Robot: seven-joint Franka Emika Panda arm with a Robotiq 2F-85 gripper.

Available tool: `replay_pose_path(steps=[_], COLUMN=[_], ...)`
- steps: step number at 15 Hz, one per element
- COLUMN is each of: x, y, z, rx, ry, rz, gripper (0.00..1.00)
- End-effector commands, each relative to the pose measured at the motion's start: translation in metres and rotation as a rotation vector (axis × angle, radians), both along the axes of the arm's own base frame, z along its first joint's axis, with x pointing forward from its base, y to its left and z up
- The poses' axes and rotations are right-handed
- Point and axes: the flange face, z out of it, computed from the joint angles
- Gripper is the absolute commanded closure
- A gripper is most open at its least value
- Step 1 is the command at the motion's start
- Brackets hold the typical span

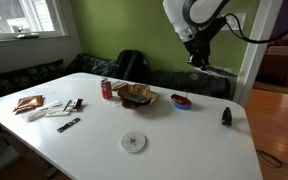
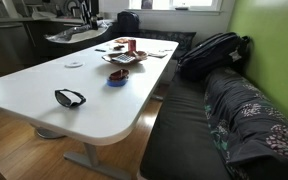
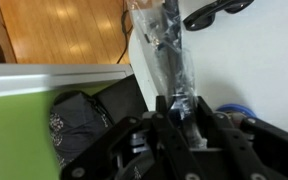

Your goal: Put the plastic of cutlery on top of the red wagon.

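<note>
The gripper [image 3: 179,108] is high above the white table [image 3: 254,60], its fingers clamped on one end of the clear cutlery packet [image 3: 167,50], which sticks out past the fingertips. The red wagon [image 1: 181,100] stands on the table below the fingers. Black sunglasses [image 3: 219,12] lie beyond the packet's far end.
</note>
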Motion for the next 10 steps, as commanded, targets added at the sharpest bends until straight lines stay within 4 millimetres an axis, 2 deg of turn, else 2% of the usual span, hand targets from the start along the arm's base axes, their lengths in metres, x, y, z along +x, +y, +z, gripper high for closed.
replay_pose_path(steps=[1,2,6,7,10], x=[0.032,0.017,0.029,0.029,0.058], y=[0.016,0.009,0.018,0.018,-0.006], z=[-0.013,-0.004,-0.013,-0.013,-0.061], rx=[0.02,0.008,0.019,0.019,0.101], ry=[0.036,0.021,0.035,0.036,0.094], rz=[0.148,0.089,0.128,0.129,-0.011], gripper=[0.92,0.69,0.69,0.92,0.92])
